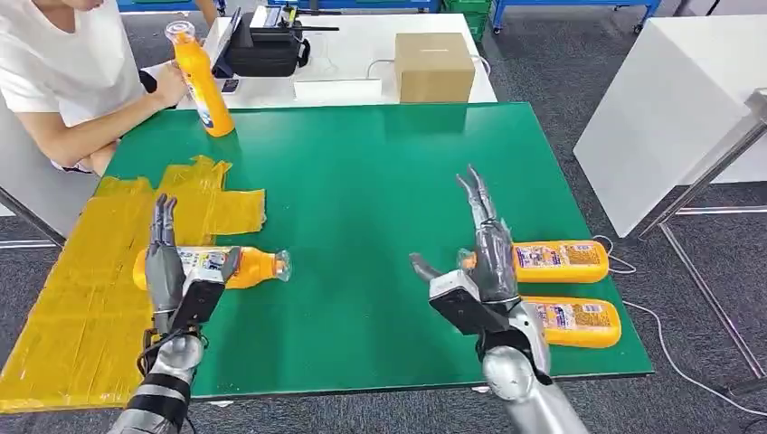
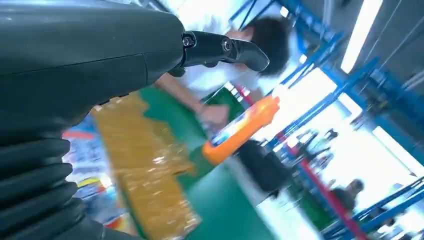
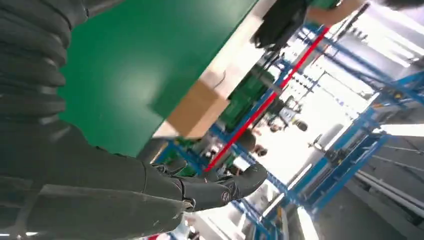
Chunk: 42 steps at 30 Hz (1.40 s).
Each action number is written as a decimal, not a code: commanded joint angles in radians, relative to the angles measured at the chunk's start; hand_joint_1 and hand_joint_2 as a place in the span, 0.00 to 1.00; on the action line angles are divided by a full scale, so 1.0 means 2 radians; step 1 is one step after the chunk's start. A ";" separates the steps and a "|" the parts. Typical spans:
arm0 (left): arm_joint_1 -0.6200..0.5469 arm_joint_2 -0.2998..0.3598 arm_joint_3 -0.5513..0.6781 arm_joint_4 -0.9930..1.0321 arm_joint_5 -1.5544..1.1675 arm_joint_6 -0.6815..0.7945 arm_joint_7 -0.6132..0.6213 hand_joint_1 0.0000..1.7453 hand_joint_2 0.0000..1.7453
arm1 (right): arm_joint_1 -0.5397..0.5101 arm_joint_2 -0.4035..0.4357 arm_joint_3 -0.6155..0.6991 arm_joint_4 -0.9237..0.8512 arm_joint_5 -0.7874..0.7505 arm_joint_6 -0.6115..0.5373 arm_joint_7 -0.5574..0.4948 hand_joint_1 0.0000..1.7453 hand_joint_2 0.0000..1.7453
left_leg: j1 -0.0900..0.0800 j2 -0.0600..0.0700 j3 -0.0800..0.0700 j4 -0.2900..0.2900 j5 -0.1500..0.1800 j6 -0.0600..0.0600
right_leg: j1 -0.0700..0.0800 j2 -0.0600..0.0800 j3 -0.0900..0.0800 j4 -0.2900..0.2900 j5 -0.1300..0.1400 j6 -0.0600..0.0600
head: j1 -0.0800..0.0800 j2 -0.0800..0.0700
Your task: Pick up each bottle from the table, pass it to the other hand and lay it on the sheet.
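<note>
Head view. A green rectangular table top (image 1: 362, 208) fills the middle of the frame. A crinkled yellow plastic sheet (image 1: 81, 298) covers its lower-left part.

One orange plastic bottle with a clear cap (image 1: 244, 267) lies on its side at the right edge of the yellow sheet, lower left of centre, cap end pointing right onto the green surface. The left hand (image 1: 172, 271) is above this bottle's label end, fingers straight and close together pointing up-frame, thumb set apart to the right. Whether the hand touches the bottle cannot be told; it does not clasp it.

Two further orange bottles lie on their sides at the lower right, near the table's right edge: the upper bottle (image 1: 561, 260) and the lower bottle (image 1: 574, 321), parallel and just apart. The right hand (image 1: 484, 249) is over their cap ends, fingers extended and slightly apart pointing up-frame, thumb out to the left, holding nothing.

At upper left, a person in a white shirt (image 1: 54, 63) holds a fourth orange bottle (image 1: 201, 81) upright on the table's far corner. Behind the green top a white table (image 1: 362, 54) carries a brown cardboard box (image 1: 434, 65) and a black device (image 1: 267, 45).
</note>
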 commanded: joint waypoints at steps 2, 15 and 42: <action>0.019 -0.039 0.057 -0.092 0.025 -0.001 -0.028 0.00 1.00 | -0.030 -0.055 -0.009 0.009 0.063 0.009 0.041 0.00 1.00 | 0.001 0.001 0.000 0.000 -0.001 -0.001 | 0.001 0.000 0.000 0.000 0.000 0.000 | 0.000 0.000; 0.054 -0.007 -0.024 -0.147 0.152 -0.130 0.062 0.00 1.00 | -0.070 -0.281 -0.027 0.079 0.068 0.235 0.064 0.00 1.00 | 0.000 -0.001 -0.001 0.001 0.000 0.000 | 0.000 -0.002 0.000 -0.001 0.001 0.000 | 0.000 0.000; 0.057 -0.009 -0.061 -0.146 0.166 -0.172 0.078 0.00 1.00 | -0.093 -0.231 -0.041 0.196 0.139 0.197 0.113 0.00 1.00 | -0.001 0.001 -0.002 0.000 0.001 0.001 | 0.000 0.000 -0.001 -0.002 0.002 0.001 | 0.000 0.000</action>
